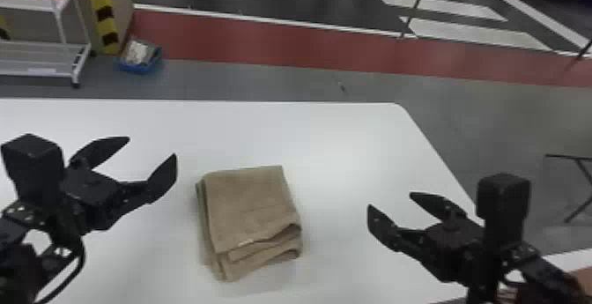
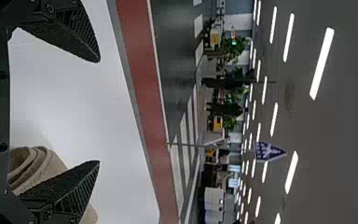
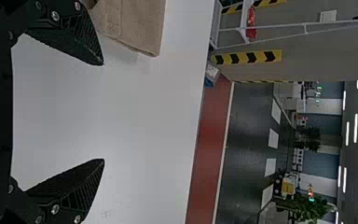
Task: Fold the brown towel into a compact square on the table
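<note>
Left gripper (image 1: 151, 147): fingers wide apart, holding nothing, over the table (image 1: 330, 135) left of the towel (image 1: 246, 206).
Right gripper (image 1: 391, 201): fingers wide apart, empty, near the right edge.
Towel: folded into a squarish stack, between the grippers, layers showing toward the near edge.
Table: white, far right corner rounded.
Box (image 1: 125, 66): blue, on the floor (image 1: 211, 78) past the far edge.
Cart (image 1: 35, 56): left of the box.
</note>
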Robot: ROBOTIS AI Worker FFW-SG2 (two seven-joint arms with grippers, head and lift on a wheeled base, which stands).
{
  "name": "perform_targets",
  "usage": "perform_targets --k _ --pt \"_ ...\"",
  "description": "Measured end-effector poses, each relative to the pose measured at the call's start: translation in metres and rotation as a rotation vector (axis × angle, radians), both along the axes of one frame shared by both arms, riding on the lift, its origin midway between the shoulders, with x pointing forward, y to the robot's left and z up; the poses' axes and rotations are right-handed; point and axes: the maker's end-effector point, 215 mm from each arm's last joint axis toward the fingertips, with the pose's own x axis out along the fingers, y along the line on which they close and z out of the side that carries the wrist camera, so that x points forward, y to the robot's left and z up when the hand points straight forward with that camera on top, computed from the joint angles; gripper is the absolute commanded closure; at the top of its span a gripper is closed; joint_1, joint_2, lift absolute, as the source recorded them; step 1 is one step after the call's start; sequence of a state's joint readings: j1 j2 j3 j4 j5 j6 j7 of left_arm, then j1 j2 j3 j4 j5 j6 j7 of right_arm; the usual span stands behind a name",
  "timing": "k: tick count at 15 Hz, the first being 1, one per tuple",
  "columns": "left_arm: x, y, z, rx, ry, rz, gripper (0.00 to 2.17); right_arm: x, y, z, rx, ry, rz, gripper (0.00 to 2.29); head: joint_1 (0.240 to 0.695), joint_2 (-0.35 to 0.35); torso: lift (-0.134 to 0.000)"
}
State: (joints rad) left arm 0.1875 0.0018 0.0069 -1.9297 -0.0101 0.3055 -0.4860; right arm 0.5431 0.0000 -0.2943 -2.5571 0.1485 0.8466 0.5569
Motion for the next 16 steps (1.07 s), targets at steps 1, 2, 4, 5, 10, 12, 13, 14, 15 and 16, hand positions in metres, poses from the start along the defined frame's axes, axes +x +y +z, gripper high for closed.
perform_targets --k 1,2,4,5,10,12,13,14,15,16 --pt "-0.007 0.018 0.004 -0.022 0.009 0.05 0.11 0.004 0.005 0.002 0.009 -0.013 -0.016 0.17 0.695 -0.178 -0.125" --pt "-0.017 0.037 0.006 -0.03 0.014 0.101 0.11 0.008 0.012 0.004 0.009 -0.029 -0.033 0.17 0.695 -0.155 -0.125" --pt "-0.035 0.062 -0.001 -0.027 0.035 0.176 0.12 0.015 0.027 0.005 -0.003 -0.074 -0.046 0.17 0.695 -0.095 -0.125" --pt "-0.045 0.074 -0.011 -0.033 0.058 0.211 0.13 0.016 0.034 0.007 -0.017 -0.114 -0.046 0.17 0.695 -0.078 -0.125" --pt "-0.075 0.114 -0.03 -0.025 0.061 0.356 0.13 0.001 0.084 0.043 -0.027 -0.425 0.086 0.17 0.695 0.052 -0.125" --pt "-0.082 0.108 -0.016 -0.031 -0.023 0.363 0.14 -0.003 0.076 0.037 -0.034 -0.431 0.079 0.17 0.695 0.041 -0.125" --pt "-0.085 0.109 -0.009 -0.029 -0.07 0.371 0.14 -0.004 0.073 0.034 -0.029 -0.427 0.077 0.17 0.695 0.034 -0.125" --pt "-0.088 0.111 -0.005 -0.019 -0.103 0.386 0.14 -0.004 0.072 0.031 -0.014 -0.421 0.077 0.17 0.695 0.032 -0.125" --pt "-0.09 0.114 -0.006 -0.01 -0.114 0.393 0.14 -0.004 0.069 0.029 -0.001 -0.418 0.072 0.17 0.695 0.032 -0.125" --pt "-0.092 0.117 -0.006 0.001 -0.126 0.401 0.14 -0.003 0.066 0.027 0.008 -0.417 0.066 0.17 0.695 0.032 -0.125"
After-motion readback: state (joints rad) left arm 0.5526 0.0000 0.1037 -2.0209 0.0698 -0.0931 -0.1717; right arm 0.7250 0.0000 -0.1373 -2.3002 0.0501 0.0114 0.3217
